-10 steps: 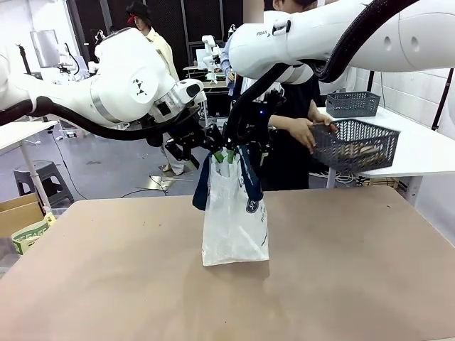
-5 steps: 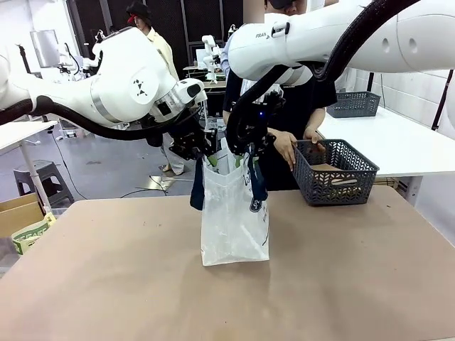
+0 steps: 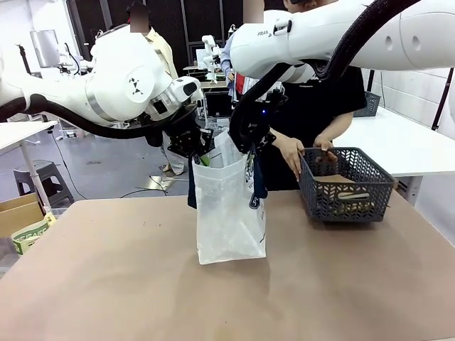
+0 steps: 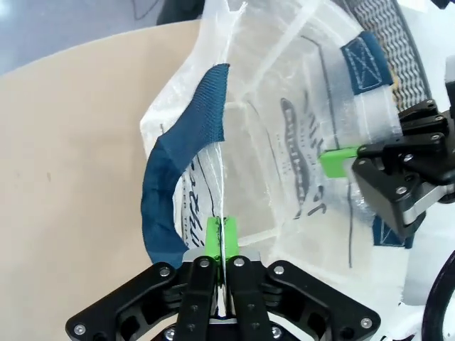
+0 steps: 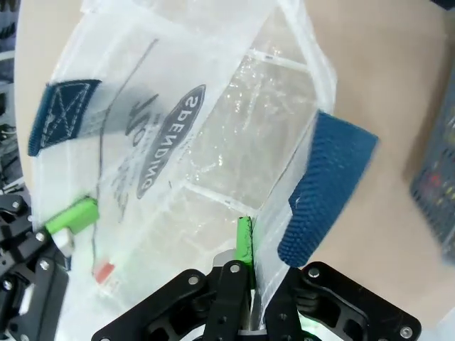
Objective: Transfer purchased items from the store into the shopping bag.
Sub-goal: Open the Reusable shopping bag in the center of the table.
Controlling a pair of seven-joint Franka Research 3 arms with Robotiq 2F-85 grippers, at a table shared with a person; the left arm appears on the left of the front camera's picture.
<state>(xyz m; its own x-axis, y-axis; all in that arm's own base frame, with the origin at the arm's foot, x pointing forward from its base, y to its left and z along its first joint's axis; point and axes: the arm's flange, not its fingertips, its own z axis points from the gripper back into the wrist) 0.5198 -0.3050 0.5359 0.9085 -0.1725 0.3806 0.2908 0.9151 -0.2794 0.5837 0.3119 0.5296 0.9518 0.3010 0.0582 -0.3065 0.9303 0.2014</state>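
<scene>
The shopping bag (image 3: 229,213) stands upright near the middle of the table (image 3: 106,277), its mouth pulled wide. At the 11 o'clock side of its rim, the left gripper (image 4: 222,231) has its green pads pressed together on the thin plastic edge. A navy strap handle (image 4: 170,177) droops outside the bag just beside it. At the 1 o'clock side, the right gripper (image 5: 245,238) is pinched tight on the opposite edge, next to the other navy handle (image 5: 327,181). A small red tag (image 5: 104,270) shows through the plastic wall.

At the bag's 3 o'clock, apart from it, a dark grey mesh basket (image 3: 341,206) sits at the table's far edge. It holds the purchased items: a flat brown piece (image 3: 333,179) shows through the mesh. One of the person's hands (image 3: 291,153) is at the basket's 9 o'clock side, and the other hand (image 3: 323,145) is on its far rim.
</scene>
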